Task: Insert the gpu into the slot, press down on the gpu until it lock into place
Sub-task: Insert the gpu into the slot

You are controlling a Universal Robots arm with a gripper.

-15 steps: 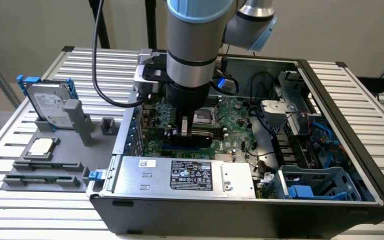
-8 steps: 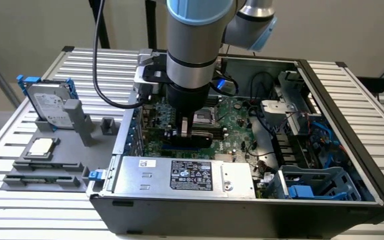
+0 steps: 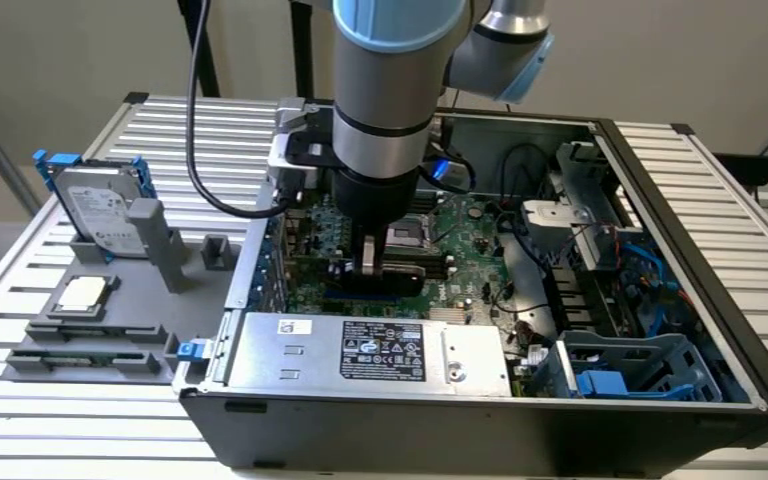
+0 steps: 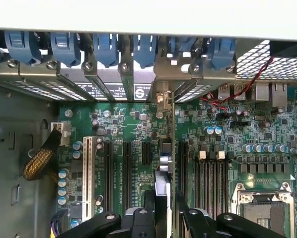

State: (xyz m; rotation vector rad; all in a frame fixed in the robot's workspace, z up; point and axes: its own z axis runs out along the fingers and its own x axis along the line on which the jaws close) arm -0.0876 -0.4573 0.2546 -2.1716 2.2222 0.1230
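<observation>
Grey hard drive (image 3: 101, 215) upright on slatted table (image 3: 37, 300).

You see the gripper (image 3: 369, 262) low inside the open case (image 3: 651, 340), frame centre, over the green motherboard (image 3: 471, 250) (hard drive (image 3: 97, 215) stands upper left).

Hidden or cut off:
- Slot: concealed beneath the gpu (image 4: 164, 148) standing edge-on over the motherboard (image 4: 123, 124); seating depth cannot be told.
- Gripper (image 4: 163, 218): fingertips cut by the picture's edge beside the gpu.
- Power supply (image 3: 371, 350) label: text too small to read.
- Motherboard, exterior view: partly masked by the arm (image 3: 384, 110).
</observation>
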